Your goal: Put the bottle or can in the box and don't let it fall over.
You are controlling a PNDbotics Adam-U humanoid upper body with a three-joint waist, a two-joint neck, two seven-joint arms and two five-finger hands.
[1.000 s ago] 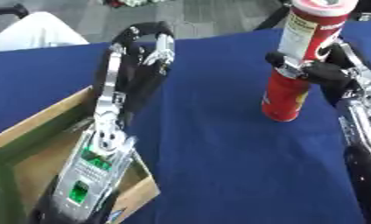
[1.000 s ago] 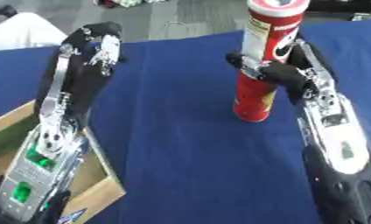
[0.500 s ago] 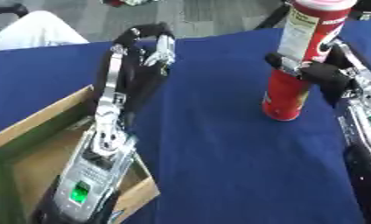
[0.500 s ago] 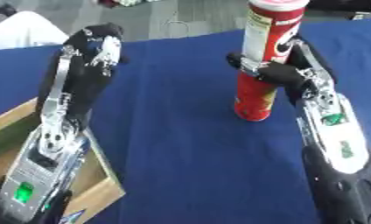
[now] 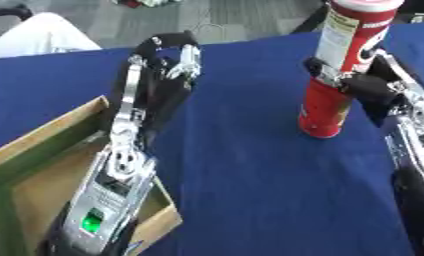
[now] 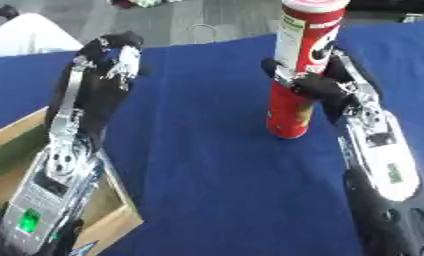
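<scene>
Two head-mounted eyes look steeply down, close — both share the blue table (image 5: 242, 190), slightly offset sideways.

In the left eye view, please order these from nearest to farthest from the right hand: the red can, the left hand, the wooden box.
1. Red can: held in the right hand itself, right side.
2. Left hand: raised at centre-left.
3. Wooden box: lower left corner.

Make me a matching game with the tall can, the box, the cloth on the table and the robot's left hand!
Things:
1. can
2. box
3. tablecloth
4. left hand

Descriptions:
A. blue
B. wooden, at the lower left
C. red, standing upright, held by the right hand
D. curled, holding nothing, above the cloth

Pairs: 1-C, 2-B, 3-A, 4-D
</scene>
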